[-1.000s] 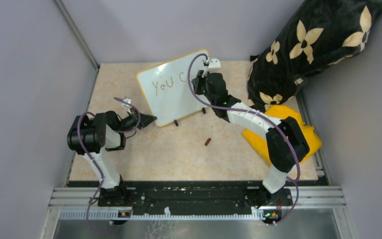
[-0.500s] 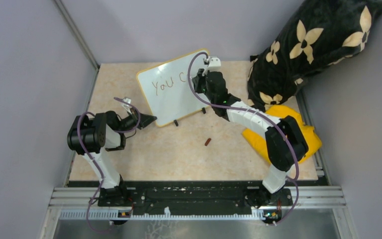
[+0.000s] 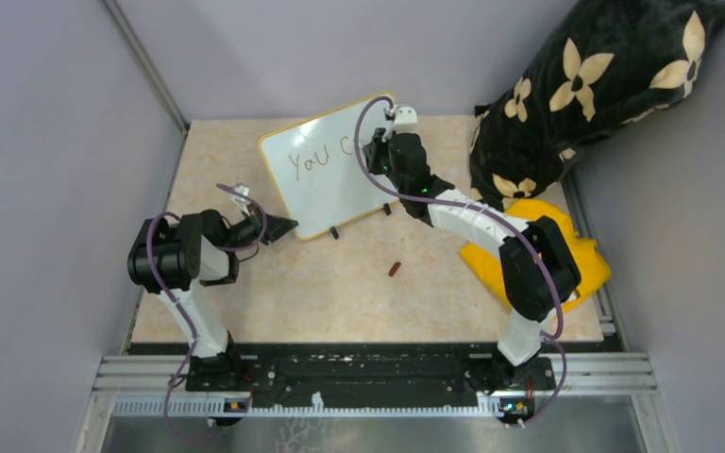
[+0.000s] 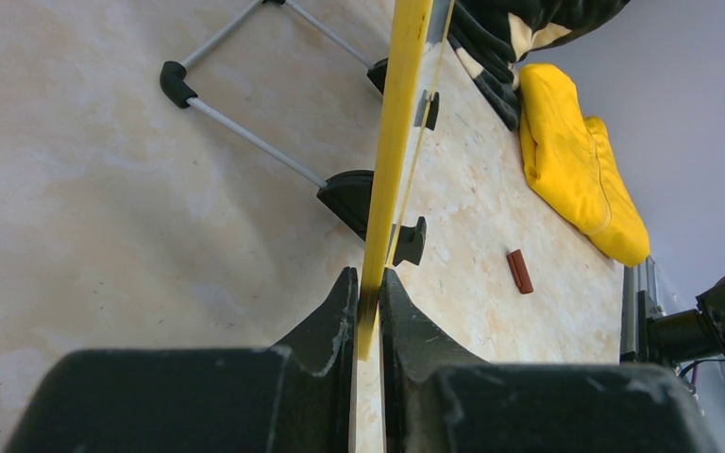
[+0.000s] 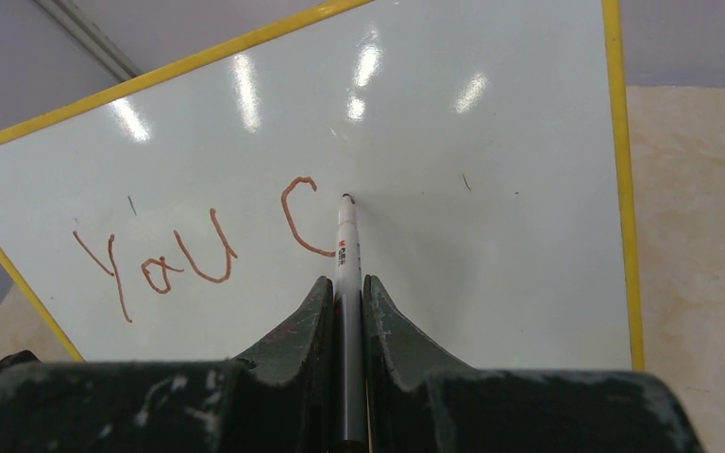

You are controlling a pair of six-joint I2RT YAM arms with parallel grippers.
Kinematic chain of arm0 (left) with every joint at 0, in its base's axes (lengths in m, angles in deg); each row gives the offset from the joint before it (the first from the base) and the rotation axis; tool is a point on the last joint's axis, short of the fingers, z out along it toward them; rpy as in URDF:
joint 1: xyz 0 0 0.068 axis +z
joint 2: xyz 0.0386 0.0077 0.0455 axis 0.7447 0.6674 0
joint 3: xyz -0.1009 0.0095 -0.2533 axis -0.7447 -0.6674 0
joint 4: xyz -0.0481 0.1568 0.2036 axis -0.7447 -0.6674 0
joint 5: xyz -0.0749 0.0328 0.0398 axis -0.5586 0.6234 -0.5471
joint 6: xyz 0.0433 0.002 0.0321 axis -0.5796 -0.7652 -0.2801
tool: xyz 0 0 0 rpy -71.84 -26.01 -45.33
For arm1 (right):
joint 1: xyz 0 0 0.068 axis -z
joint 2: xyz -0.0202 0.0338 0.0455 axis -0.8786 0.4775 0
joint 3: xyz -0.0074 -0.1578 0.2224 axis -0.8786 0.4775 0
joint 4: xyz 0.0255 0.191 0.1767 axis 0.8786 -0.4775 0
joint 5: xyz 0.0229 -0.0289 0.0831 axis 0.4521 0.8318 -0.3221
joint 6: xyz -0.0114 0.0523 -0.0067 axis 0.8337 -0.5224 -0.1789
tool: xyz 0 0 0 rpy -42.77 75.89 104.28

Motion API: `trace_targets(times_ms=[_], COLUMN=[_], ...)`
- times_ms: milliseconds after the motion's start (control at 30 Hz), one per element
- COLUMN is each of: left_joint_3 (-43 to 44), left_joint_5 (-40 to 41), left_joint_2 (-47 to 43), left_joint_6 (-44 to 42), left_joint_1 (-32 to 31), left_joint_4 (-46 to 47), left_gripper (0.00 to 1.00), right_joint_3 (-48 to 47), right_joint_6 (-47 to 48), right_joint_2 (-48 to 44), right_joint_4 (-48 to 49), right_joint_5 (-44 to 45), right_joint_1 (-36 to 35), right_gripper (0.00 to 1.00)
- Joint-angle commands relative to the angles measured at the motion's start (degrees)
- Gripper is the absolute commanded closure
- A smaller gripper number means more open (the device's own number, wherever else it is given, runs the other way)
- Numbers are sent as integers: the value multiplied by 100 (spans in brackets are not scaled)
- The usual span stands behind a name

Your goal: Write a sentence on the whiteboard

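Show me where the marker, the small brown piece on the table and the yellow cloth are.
marker (image 5: 345, 250): right wrist view, on its white barrel.
small brown piece (image 3: 395, 269): top external view, on its middle.
yellow cloth (image 4: 574, 159): left wrist view, on the middle of its top surface.

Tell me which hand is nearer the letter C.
Right. The right hand holds the marker tip just beside the C; the left hand clamps the board at its edge, well away from the letter.
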Motion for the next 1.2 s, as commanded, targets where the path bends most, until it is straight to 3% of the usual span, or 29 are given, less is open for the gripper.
trace_targets(times_ms=[0, 400, 1167], left_joint_3=[63, 63, 63], left_joint_5=[26, 39, 32], left_joint_2=[-47, -58, -66], left_joint_6=[-41, -41, -67], left_joint_1=[-29, -38, -56], left_joint_4=[-212, -222, -244], left_gripper=[100, 100, 100], right_joint_3=[-278, -156, 289], right_joint_6=[-52, -77, -71], right_joint_2=[48, 51, -253], right_joint_4=[216, 81, 86], right_joint_5=[-198, -425, 33], right_joint_1=[54, 58, 112], right_gripper=[100, 100, 100])
